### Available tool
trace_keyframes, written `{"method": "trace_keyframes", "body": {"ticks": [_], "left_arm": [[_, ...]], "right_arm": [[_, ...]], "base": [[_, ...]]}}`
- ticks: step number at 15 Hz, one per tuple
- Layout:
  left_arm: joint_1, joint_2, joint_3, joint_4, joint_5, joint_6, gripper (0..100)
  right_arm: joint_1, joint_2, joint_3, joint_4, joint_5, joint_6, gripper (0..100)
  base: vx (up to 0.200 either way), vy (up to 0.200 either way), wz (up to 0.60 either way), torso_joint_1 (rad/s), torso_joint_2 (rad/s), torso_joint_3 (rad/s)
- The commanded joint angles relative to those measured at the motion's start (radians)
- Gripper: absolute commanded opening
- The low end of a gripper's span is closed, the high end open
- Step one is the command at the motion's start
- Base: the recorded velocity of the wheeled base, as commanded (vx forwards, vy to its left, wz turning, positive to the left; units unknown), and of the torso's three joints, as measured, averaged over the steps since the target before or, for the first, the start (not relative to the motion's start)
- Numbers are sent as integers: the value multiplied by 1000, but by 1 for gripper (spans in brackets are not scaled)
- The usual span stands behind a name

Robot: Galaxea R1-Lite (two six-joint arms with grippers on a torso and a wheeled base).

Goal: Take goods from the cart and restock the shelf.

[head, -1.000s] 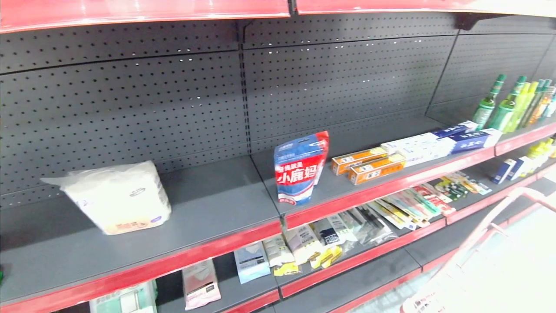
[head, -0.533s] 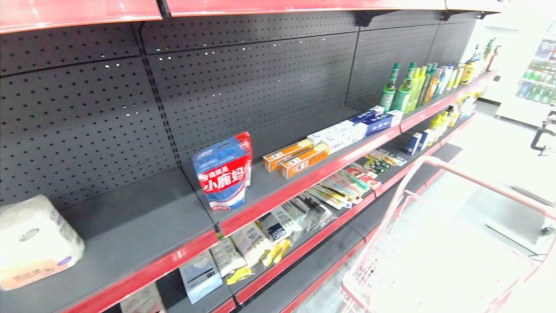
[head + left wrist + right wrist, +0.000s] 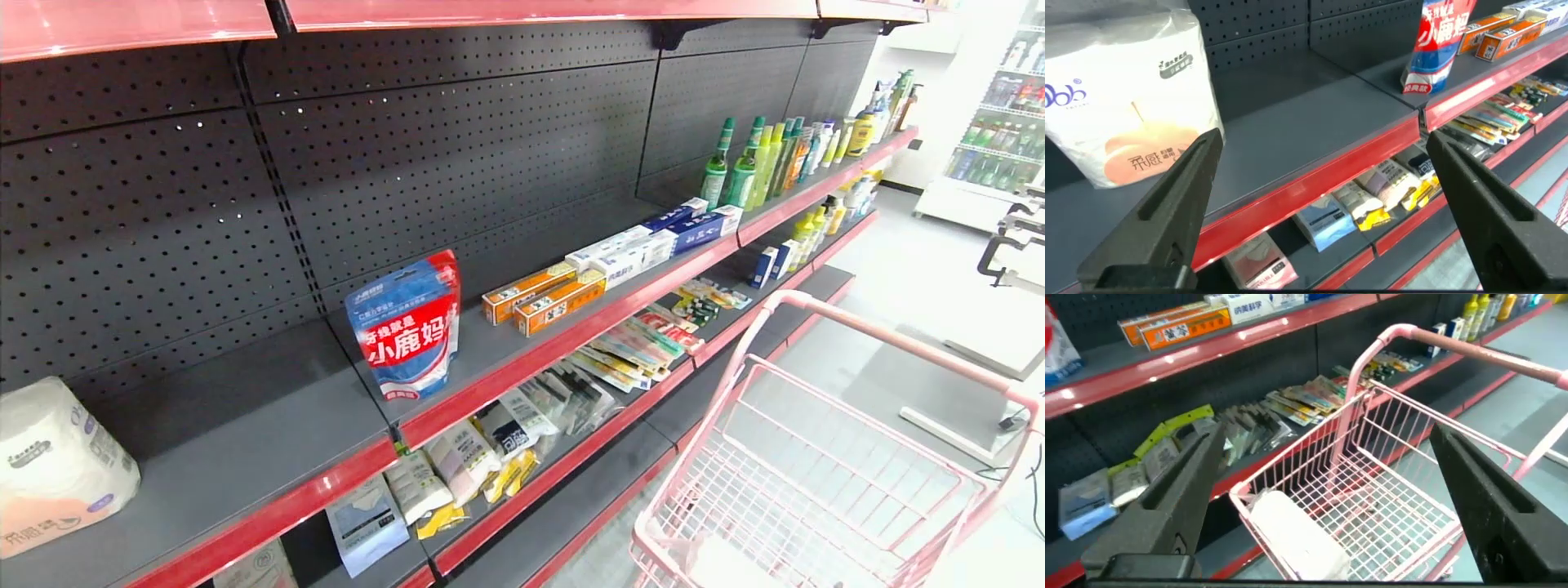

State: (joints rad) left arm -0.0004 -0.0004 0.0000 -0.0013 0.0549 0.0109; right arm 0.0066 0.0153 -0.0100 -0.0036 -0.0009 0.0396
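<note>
Head view: shelf (image 3: pixel 245 425) carries tissue pack (image 3: pixel 49 465) at left, blue-red pouch (image 3: pixel 404 327) upright mid-shelf; pink cart (image 3: pixel 865 331) near right.
Left wrist: left tool (image 3: pixel 1323 139) wide open, empty – facing shelf.
Right wrist: right tool (image 3: pixel 1324 437) wide open, empty – above cart, white pack (image 3: pixel 1294 531) inside.

We see a dark shelf (image 3: pixel 269 425) with a red front edge. On it, from left to right, stand a white tissue pack (image 3: pixel 49 465), an upright blue-and-red pouch (image 3: pixel 406 327), two orange boxes (image 3: pixel 559 304), white and blue boxes (image 3: pixel 629 251), and green bottles (image 3: pixel 741 175) at the far right.
</note>
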Motion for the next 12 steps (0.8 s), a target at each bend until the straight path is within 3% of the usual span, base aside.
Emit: {"method": "trace_keyframes", "body": {"ticks": [1, 2, 3, 5, 7, 12], "left_arm": [[0, 0, 0, 0, 0, 0, 100], [0, 0, 0, 0, 0, 0, 100], [0, 0, 0, 0, -1, 0, 100], [0, 0, 0, 0, 0, 0, 100], [0, 0, 0, 0, 0, 0, 100], [0, 0, 0, 0, -1, 0, 100]], "right_arm": [[38, 342, -297, -10, 21, 154, 100], [41, 505, -452, -1, 28, 223, 100], [29, 623, -504, 4, 9, 140, 100], [-36, 874, -505, -13, -45, -9, 100], [-28, 1169, -499, -27, -34, -10, 100], [174, 1623, -441, -35, -34, -23, 100]], "base": [[0, 0, 0, 0, 0, 0], [0, 0, 0, 0, 0, 0], [0, 0, 0, 0, 0, 0], [0, 0, 0, 0, 0, 0], [0, 0, 0, 0, 0, 0], [0, 0, 0, 0, 0, 0]]}}
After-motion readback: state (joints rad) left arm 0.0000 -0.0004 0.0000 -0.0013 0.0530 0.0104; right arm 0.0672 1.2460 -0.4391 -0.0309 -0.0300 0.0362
